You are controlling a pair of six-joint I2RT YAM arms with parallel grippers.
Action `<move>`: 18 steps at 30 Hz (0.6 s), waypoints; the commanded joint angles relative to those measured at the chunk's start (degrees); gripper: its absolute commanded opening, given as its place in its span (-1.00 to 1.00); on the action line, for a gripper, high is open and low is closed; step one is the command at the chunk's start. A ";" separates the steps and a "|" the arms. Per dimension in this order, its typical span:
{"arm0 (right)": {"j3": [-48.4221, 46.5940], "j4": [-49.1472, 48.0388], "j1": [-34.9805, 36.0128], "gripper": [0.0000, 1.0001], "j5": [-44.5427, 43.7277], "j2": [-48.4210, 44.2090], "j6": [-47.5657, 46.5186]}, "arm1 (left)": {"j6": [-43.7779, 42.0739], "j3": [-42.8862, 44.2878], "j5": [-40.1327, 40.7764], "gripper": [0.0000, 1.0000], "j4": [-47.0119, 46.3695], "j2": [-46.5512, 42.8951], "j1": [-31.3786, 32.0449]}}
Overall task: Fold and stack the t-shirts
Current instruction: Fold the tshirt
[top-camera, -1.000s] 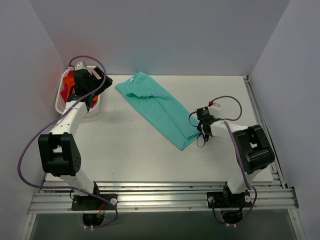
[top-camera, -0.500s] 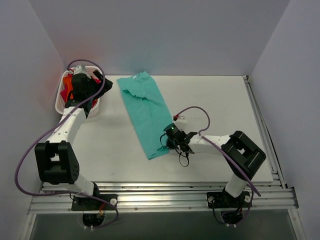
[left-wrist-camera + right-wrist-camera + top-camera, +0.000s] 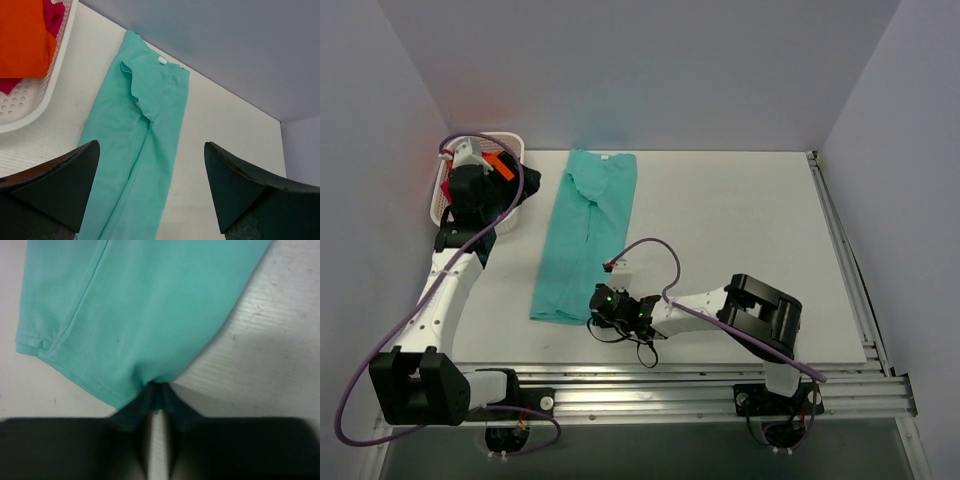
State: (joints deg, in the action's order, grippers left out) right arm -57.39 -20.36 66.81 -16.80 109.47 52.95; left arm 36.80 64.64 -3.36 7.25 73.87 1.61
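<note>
The teal-green t-shirt point(image 3: 582, 236) lies folded lengthwise in a long strip on the table, collar at the back; it also shows in the left wrist view point(image 3: 142, 140) and the right wrist view point(image 3: 150, 305). My right gripper point(image 3: 597, 303) is shut on its near hem corner point(image 3: 159, 385), low on the table. My left gripper point(image 3: 490, 195) is open and empty, held above the basket's edge. The orange t-shirt point(image 3: 22, 35) and the magenta-red t-shirt point(image 3: 54, 15) lie in the white basket point(image 3: 512, 212).
The white lattice basket stands at the back left corner, against the left wall. A purple cable point(image 3: 650, 250) loops above my right arm. Walls close the back and both sides; a metal rail point(image 3: 640, 390) runs along the near edge.
My right gripper has dragged the teal shirt's hem left and toward the near edge, swinging the shirt from diagonal to nearly straight. My left gripper has risen a little at the basket's edge.
</note>
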 commanded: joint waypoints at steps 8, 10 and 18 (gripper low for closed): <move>4.38 28.97 -0.18 0.49 -21.95 -20.59 0.40 | -2.44 -5.65 13.89 0.88 8.92 -13.56 13.50; 5.09 29.41 -0.18 0.50 -23.10 -23.76 0.14 | -0.42 -10.75 17.13 0.88 9.54 -18.02 16.04; 3.69 21.00 -0.36 0.43 -19.16 -19.57 -3.02 | 3.19 -20.43 23.57 0.88 12.35 -22.19 18.26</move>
State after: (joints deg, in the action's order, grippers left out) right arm -52.64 3.25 66.72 -35.53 86.41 51.40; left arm 38.20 45.06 16.34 18.52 51.16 19.57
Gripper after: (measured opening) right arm 0.726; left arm 0.941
